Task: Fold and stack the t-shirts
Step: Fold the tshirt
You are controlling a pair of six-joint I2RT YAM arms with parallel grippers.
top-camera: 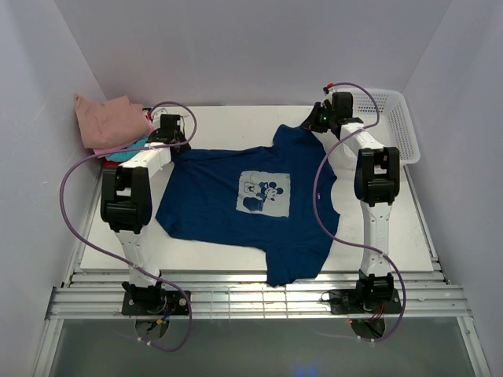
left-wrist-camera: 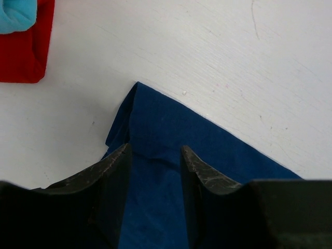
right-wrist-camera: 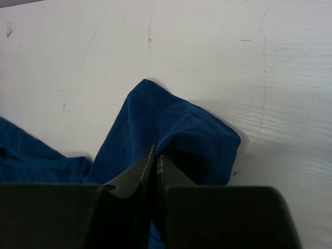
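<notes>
A navy blue t-shirt (top-camera: 212, 196) lies spread flat on the table, its pale mouse print (top-camera: 263, 192) facing up. My left gripper (top-camera: 171, 135) hovers over the shirt's far left corner (left-wrist-camera: 155, 119). Its jaws (left-wrist-camera: 155, 155) are open, with the cloth lying flat below the gap. My right gripper (top-camera: 318, 118) is at the far right corner and is shut on a raised fold of the navy cloth (right-wrist-camera: 181, 124), pinched at its tips (right-wrist-camera: 156, 154). Folded tees are stacked at the far left: dusty pink (top-camera: 110, 122), teal (top-camera: 130, 151) and red (left-wrist-camera: 23, 46).
A white mesh basket (top-camera: 389, 118) stands at the back right, just beyond the right gripper. White walls close in both sides and the back. The table's metal rail (top-camera: 259, 294) runs along the near edge by the arm bases.
</notes>
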